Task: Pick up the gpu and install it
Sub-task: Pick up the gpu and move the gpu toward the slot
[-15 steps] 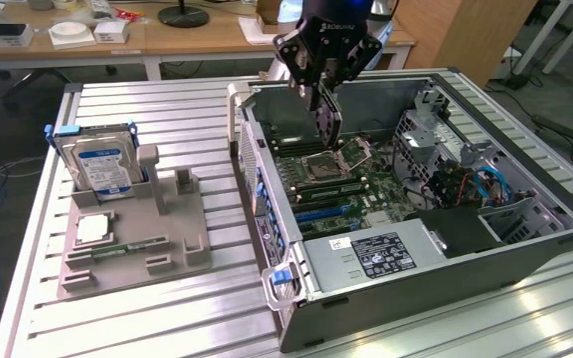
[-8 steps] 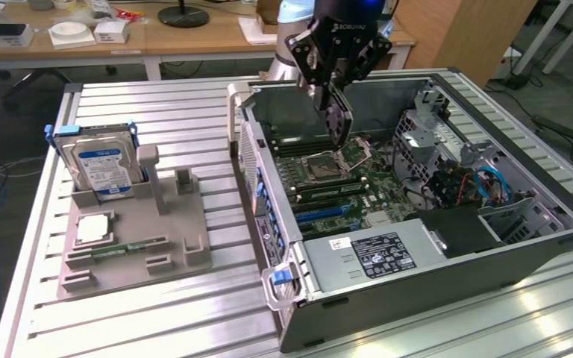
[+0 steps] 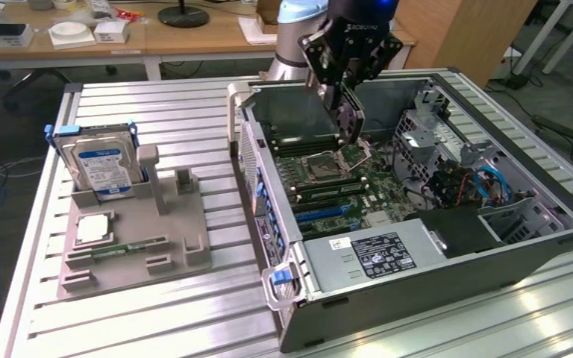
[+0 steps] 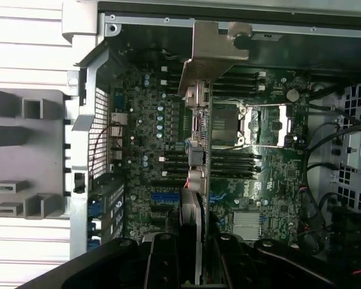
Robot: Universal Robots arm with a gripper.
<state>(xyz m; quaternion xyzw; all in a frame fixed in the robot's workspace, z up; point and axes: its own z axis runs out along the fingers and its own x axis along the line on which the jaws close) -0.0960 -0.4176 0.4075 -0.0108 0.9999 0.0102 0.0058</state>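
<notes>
At the exterior view's left, on the ribbed pale metal desk (image 3: 187, 313), a grey plastic parts holder (image 3: 182, 246) carries a boxy silver hard drive with a blue-white label (image 3: 102, 168) and a narrow green memory stick (image 3: 127, 247). Both sit well apart from the work and look out of harm's way.

Further right lies the black open computer case (image 3: 486, 257). Above its green motherboard (image 3: 376, 183) the black pincer (image 3: 346, 88) is clamped on the thin flat dark gpu (image 3: 354, 123), which hangs on edge over the processor socket (image 3: 331, 160) area. In the wrist view the gpu (image 4: 195, 150) runs edge-on from between the fingers (image 4: 162, 259) to its pale metal bracket (image 4: 213, 42) near the case wall.

I judge three risks:
- The card seems to hang over the socket rather than the blue expansion slots (image 3: 321, 212), so lowering it here could strike the socket or the memory modules.
- The bracket could snag the case wall.
- A grip on so thin a card could let it tilt.

The hard drive's label is too fine to read. "ROBOTIQ" shows on the pincer's body. The white-and-black sticker on the silver power supply (image 3: 376, 255) is unreadable.
</notes>
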